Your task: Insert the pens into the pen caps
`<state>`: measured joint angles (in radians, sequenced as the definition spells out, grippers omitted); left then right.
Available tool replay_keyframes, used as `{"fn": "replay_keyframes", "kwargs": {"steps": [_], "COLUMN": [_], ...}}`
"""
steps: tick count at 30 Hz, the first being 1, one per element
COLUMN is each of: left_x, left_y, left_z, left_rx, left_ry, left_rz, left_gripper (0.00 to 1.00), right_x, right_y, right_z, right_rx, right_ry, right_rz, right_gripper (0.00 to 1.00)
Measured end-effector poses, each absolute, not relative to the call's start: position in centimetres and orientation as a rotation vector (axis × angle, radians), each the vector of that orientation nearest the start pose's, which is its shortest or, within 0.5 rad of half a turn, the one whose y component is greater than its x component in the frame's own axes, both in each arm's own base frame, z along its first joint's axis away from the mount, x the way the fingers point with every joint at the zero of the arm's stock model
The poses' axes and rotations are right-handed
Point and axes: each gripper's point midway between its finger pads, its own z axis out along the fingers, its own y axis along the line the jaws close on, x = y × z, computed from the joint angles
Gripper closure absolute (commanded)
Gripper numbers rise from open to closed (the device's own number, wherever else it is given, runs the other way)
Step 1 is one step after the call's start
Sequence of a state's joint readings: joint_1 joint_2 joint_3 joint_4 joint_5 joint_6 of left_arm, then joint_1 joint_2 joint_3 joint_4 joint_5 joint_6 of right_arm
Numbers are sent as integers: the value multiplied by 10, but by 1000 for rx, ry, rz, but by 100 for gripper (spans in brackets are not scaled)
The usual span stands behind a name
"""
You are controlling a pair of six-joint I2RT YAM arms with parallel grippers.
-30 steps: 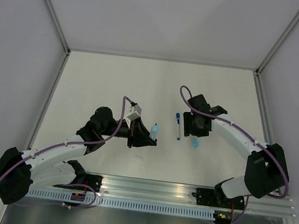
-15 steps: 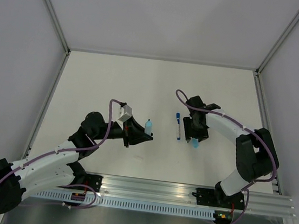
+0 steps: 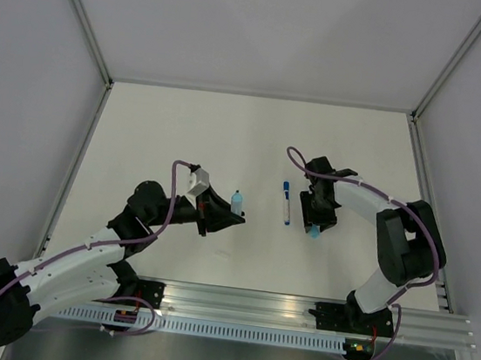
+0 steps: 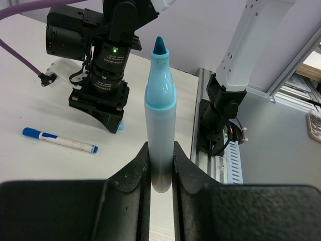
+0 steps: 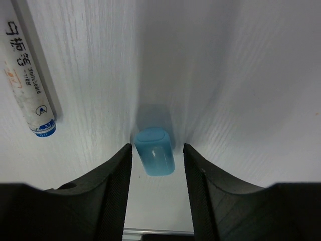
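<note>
— Starting at the left, what is held by the left gripper [image 4: 160,153]?

— A pale blue pen [image 4: 160,90] is clamped between its jaws. The pen is gripped by its paler lower barrel and pointed upward, with the darker blue tip left bare. In the top view it is seen left of centre over the desk [image 3: 168,127], clear of the other things.

— What is found between the two arms?

— A white pen [image 3: 287,203] with blue ends is laid flat on the desk, pointing roughly away from the arm bases. It is touched by neither gripper. Printed lettering is made out on its barrel in the right wrist view.

— How is the right gripper [image 3: 314,221] placed?

— It is positioned down at the desk, just right of the white pen. Its jaws are parted and set on either side of a pale blue pen cap [image 5: 154,150], which is rested on the desk between the fingers [image 5: 113,191]. A narrow gap is seen on the side away from the white pen. On the other side the finger is very near, and contact cannot be judged. Whether the cap is stood upright or laid down cannot be told.
</note>
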<state>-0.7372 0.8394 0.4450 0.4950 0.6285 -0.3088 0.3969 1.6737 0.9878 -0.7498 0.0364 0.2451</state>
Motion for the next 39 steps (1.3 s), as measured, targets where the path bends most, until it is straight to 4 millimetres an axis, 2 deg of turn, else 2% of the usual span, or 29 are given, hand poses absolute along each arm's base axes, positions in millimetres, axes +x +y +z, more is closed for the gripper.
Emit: {"fn": "replay_keyframes", "kwargs": {"steps": [2, 7, 11, 12, 14, 18, 20, 23, 25, 27, 29, 32, 36, 39], "left_x": [149, 148, 149, 149, 152, 157, 160, 163, 164, 164, 165, 167, 169, 172], "left_y": [-288, -287, -287, -286, -286, -285, -286, -286, -287, -288, -289, -290, -291, -292], "left_z": [253, 254, 253, 253, 252, 246, 242, 237, 235, 233, 230, 225, 224, 223], "left_rx": [867, 868, 864, 862, 850, 829, 824, 815, 814, 809, 804, 799, 790, 780], "left_ry": [1380, 1379, 1386, 1388, 1397, 1429, 1445, 1471, 1479, 1488, 1507, 1530, 1543, 1553], "left_rz": [-1281, -1277, -1273, -1271, -1259, -1233, -1228, -1219, -1219, -1223, -1229, -1235, -1232, -1227], "left_gripper": [98, 98, 98, 98, 98, 98, 98, 98, 98, 98, 98, 98, 98, 98], "right_x": [246, 243, 243, 244, 244, 245, 249, 272, 290, 301, 299, 278, 254, 246], "right_y": [109, 110, 110, 111, 111, 111, 114, 127, 142, 171, 204, 242, 269, 285], "right_z": [10, 8, 9, 9, 9, 15, 29, 73, 116, 171, 227, 289, 337, 353], "right_rx": [-230, -236, -236, -231, -225, -205, -173, -97, -64, -69, -83, -91, -76, -57], "right_ry": [2998, 3008, 3007, 3005, 3003, 2988, 2954, 2806, 2653, 2458, 2274, 2060, 1889, 1816], "right_rz": [24, 38, 41, 45, 46, 50, 70, 138, 190, 285, 406, 561, 689, 713], "right_gripper": [51, 62, 84, 93, 99, 100, 100, 100, 100, 100, 100, 100, 100, 100]}}
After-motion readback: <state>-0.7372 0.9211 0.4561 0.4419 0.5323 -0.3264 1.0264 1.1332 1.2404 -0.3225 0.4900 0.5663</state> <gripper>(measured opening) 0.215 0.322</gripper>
